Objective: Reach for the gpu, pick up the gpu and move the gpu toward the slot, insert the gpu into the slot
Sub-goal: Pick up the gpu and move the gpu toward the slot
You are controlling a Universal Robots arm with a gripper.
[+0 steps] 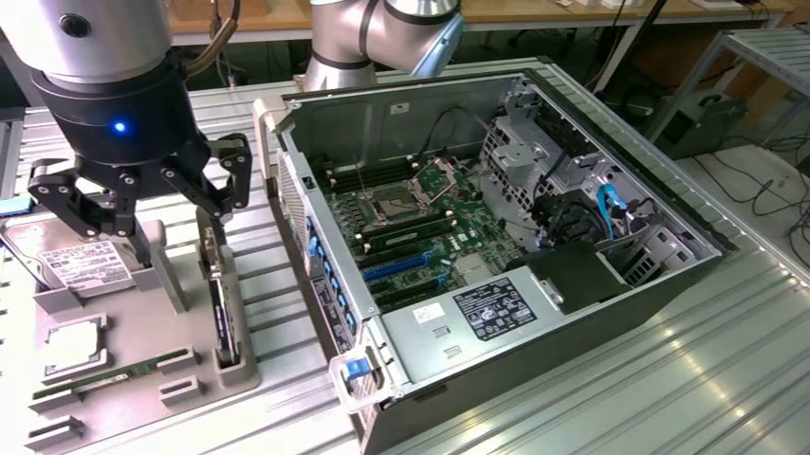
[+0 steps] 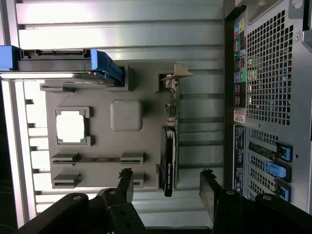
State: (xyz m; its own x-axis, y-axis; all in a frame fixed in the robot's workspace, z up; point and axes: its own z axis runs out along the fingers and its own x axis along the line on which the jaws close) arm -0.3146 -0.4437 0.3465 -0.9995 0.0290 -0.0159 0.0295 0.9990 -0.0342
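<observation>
The gpu (image 1: 223, 318) stands on edge in a holder of the grey parts tray (image 1: 127, 417), at the exterior view's left beside the open computer case (image 1: 506, 237). In the wrist view the gpu (image 2: 169, 146) appears as a thin green card with a black cooler side and a silver bracket end. My gripper (image 1: 146, 213) hangs open above the tray, a little above and short of the card, holding nothing. Its fingertips (image 2: 126, 181) straddle the line of the card, gripper (image 2: 166, 187). The blue slot (image 1: 395, 270) lies on the motherboard inside the case.
A silver hard drive (image 1: 76, 265) in a blue caddy (image 2: 63, 61), a square processor (image 1: 76, 341) and a memory stick (image 1: 114, 374) share the tray. The case's perforated rear wall (image 2: 273, 97) stands close beside the card. Ribbed metal table (image 1: 658, 379) surrounds everything.
</observation>
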